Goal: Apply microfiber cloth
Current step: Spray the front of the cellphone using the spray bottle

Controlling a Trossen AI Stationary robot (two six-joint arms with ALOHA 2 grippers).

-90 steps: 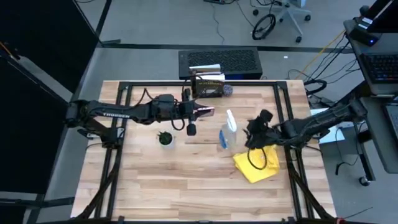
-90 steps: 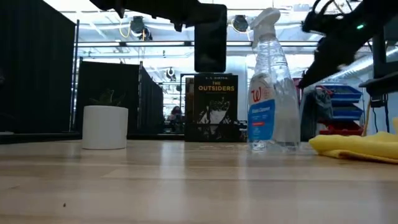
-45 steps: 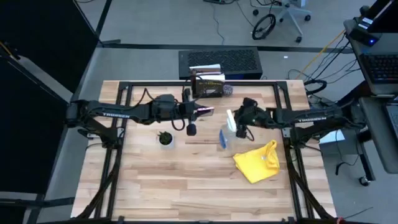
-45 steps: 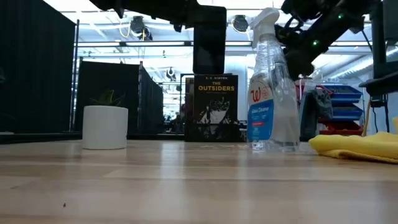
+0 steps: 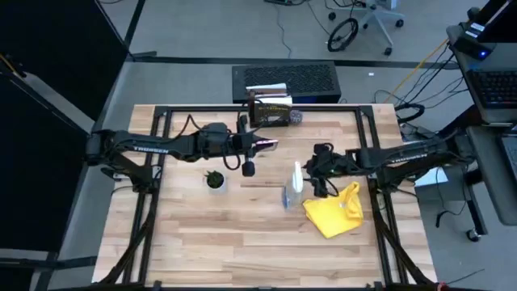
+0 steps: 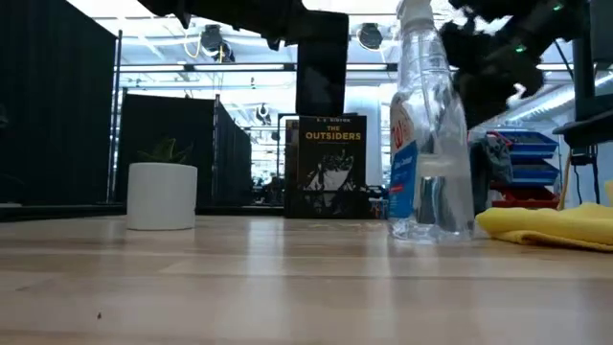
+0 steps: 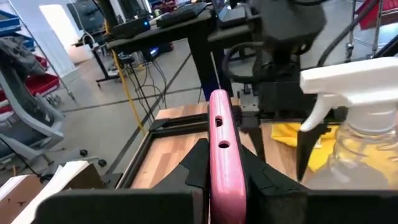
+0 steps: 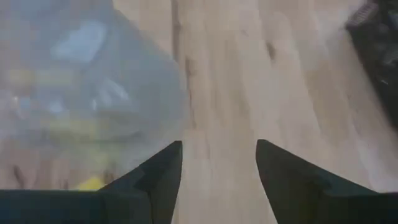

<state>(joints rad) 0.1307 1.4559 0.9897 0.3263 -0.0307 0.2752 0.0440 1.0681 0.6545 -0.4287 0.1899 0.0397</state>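
The yellow microfiber cloth (image 5: 334, 212) lies crumpled on the table at the right, also seen in the low view (image 6: 551, 226); no gripper touches it. The clear spray bottle (image 5: 292, 183) stands upright just left of it. My right gripper (image 8: 217, 168) is open above the table. It sits close beside the bottle (image 8: 81, 81), between bottle and cloth. My left gripper (image 5: 260, 146), over the table's far middle, is shut on a black smartphone in a pink case (image 6: 321, 62), held high above the wood. My left gripper pinches the smartphone between its two fingers, one on each broad face, with the pink side edge (image 7: 224, 146) showing between them. The fingers reach in level from the table's left. The phone hangs upright, clear of the table. My right gripper is close against the spray bottle; I cannot tell whether it touches it.
A small white plant pot (image 5: 215, 180) stands left of centre. A book (image 5: 272, 111) stands upright at the far edge. The black frame rails (image 5: 367, 153) run along the table's sides. Bare wood fills the near half.
My right gripper has left the spot over the cloth, swung toward the far left up to the bottle's head, then come back toward the near edge. The spray bottle has slid toward the near edge, still upright. The cloth lies as it did.
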